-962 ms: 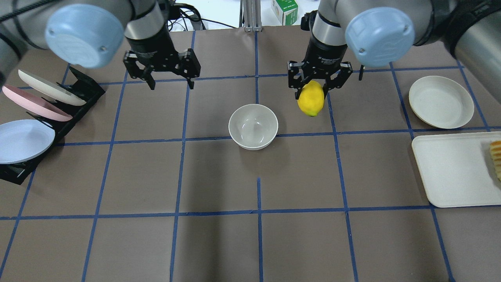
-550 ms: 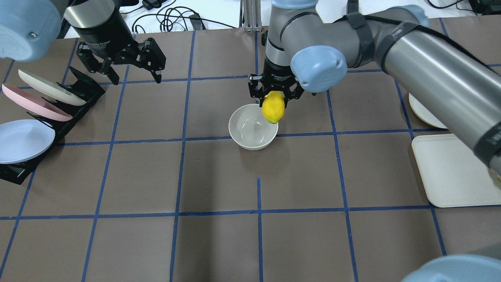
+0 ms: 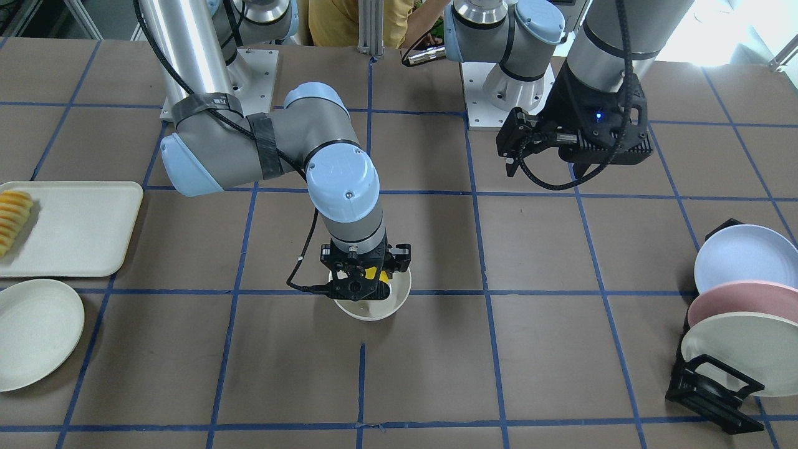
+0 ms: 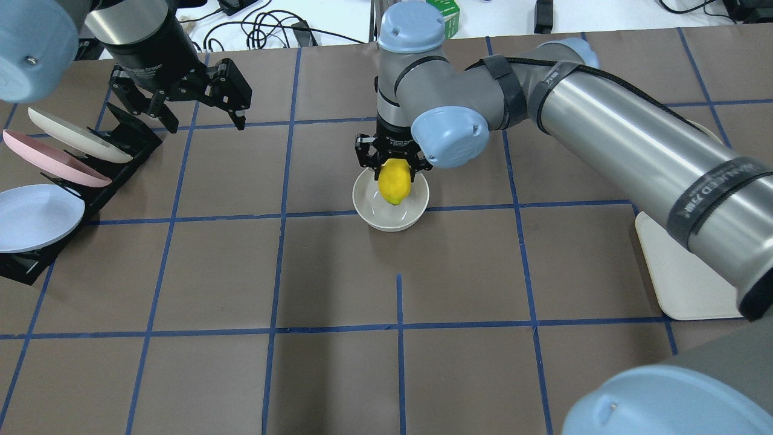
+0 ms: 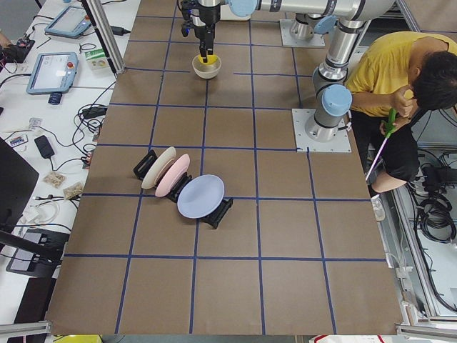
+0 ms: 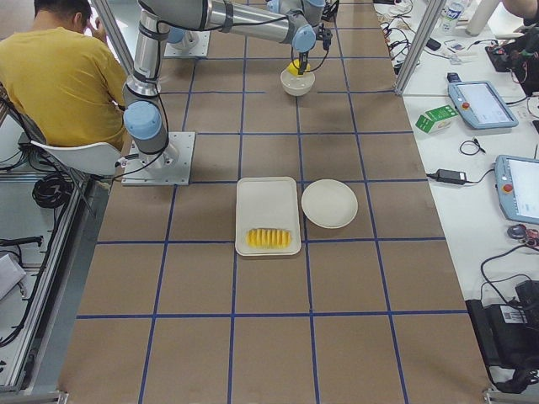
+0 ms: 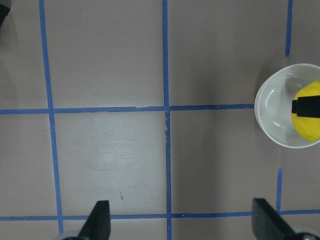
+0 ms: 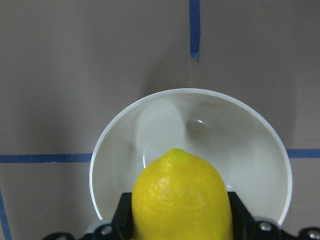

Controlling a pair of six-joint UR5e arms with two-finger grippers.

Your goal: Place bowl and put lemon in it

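Observation:
The off-white bowl (image 4: 386,215) stands upright at the table's middle; it also shows in the front view (image 3: 399,293), the left wrist view (image 7: 272,120) and the right wrist view (image 8: 165,125). My right gripper (image 4: 392,164) is shut on the yellow lemon (image 4: 394,180) and holds it just above the bowl's inside, toward its far rim. The lemon shows in the right wrist view (image 8: 181,197) and the left wrist view (image 7: 310,120). My left gripper (image 4: 202,121) is open and empty, high at the back left near the plate rack.
A black rack (image 4: 96,181) with pastel plates stands at the left edge. A cream tray (image 3: 75,224) with a ridged, bread-like piece and a flat cream plate (image 3: 34,330) lie on the robot's right side. My right arm (image 4: 604,133) stretches across them.
My right gripper has carried the lemon leftward from beside the bowl to over it and lowered it. My left gripper has drawn back to the left, toward the rack.

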